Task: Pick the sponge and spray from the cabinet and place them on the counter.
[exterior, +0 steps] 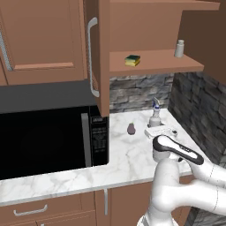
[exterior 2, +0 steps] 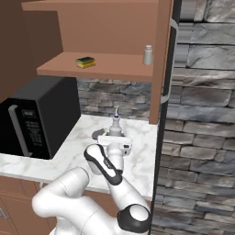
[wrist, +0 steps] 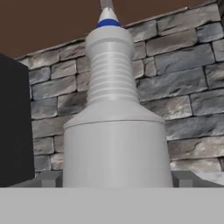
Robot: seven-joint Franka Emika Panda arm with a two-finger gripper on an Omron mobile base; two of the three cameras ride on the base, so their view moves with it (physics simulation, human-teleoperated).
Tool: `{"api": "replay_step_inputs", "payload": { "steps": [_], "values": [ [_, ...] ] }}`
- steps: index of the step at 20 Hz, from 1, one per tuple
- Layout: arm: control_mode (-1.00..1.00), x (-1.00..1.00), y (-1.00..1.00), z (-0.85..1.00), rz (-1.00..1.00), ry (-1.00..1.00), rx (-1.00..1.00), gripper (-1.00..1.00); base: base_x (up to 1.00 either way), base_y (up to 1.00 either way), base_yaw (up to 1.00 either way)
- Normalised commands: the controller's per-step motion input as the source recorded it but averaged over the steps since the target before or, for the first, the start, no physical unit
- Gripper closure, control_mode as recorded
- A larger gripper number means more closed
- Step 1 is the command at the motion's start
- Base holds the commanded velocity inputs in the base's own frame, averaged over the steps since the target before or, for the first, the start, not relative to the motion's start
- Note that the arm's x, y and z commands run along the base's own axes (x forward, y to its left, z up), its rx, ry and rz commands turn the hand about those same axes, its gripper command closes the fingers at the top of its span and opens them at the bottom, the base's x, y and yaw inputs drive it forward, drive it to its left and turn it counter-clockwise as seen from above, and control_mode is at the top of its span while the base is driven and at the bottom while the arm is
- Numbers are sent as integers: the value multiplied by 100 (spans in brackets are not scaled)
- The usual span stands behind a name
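Grey-white spray (wrist: 116,131) between fingertips (wrist: 49,179) (upright)

Spray (exterior: 155,115) upright on counter (exterior: 88,176), near back stone wall (exterior: 137,90), right of microwave (exterior: 48,137). Gripper (exterior: 161,131) just in front of spray, fingers (wrist: 49,178) either side of bottle base. Small egg-shaped object (exterior: 131,128) on counter, left of spray. Sponge (exterior: 132,60) on cabinet (exterior: 103,57) shelf (exterior: 154,64) above, toward left end. Small shaker bottle (exterior: 179,48) on same shelf, toward right end, well apart from sponge. Microwave at counter's left, below closed wall cupboard (exterior: 42,39). Drawer fronts (exterior: 44,209) under counter.
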Motion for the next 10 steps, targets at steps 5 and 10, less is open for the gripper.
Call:
{"api": "replay_step_inputs", "payload": {
  "steps": [5, 10],
  "values": [
    [-100, 0, 3, -43, 0, -12, 0, -100, 0, 0, 0],
    [-100, -4, 2, -40, 0, -10, -1, -100, 0, 0, 0]
  ]
}}
